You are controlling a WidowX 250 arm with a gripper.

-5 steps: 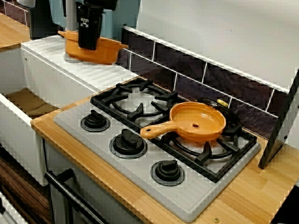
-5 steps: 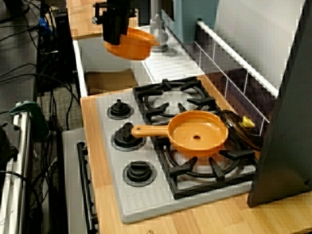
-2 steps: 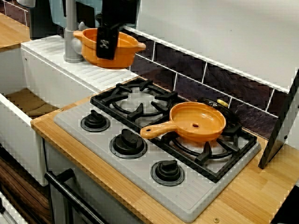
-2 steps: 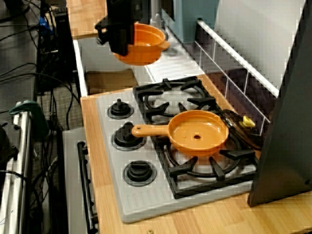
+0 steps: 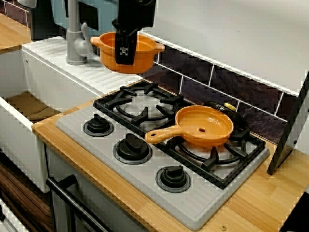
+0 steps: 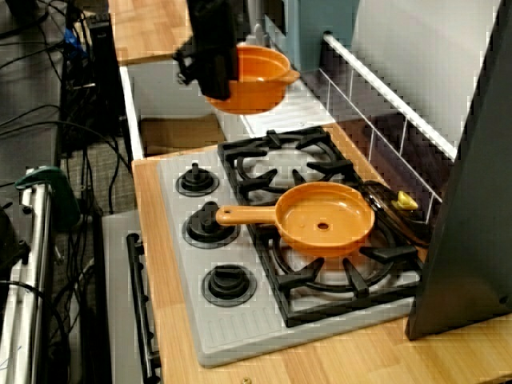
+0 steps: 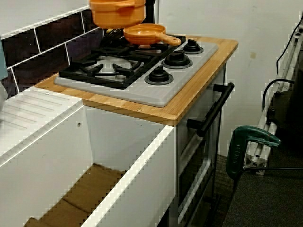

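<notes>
Carrying looked to be the step in hand: the gripper (image 5: 126,52) was pinching the near wall of the orange pot (image 5: 146,57), one finger down its outside, the other presumably inside the rim, though the view across the knobs hid it. The pot hung in the air, touching nothing below. It sat over the seam where the white ribbed drainboard (image 5: 91,72) met the sink-side end of the tabletop (image 5: 260,203), close to the back edge and just short of the rear burner grate (image 5: 145,104).

As a judgement, any move from there called for holding the pot level. It also needed clearance above the raised grate bars and a wide berth from the orange skillet (image 5: 205,126) on the neighbouring burner, whose handle pointed toward the knobs. The grey faucet (image 5: 73,34) stood just beside the pot on the sink side.

The pot was round, shallow and glossy, with a small lug handle on each side. In the view down the length of the hob, the pot (image 6: 260,76) looked roughly upright. From the sink side, only the lower part of the pot (image 7: 117,12) showed, well above the grates. I could not tell whether it held anything.
</notes>
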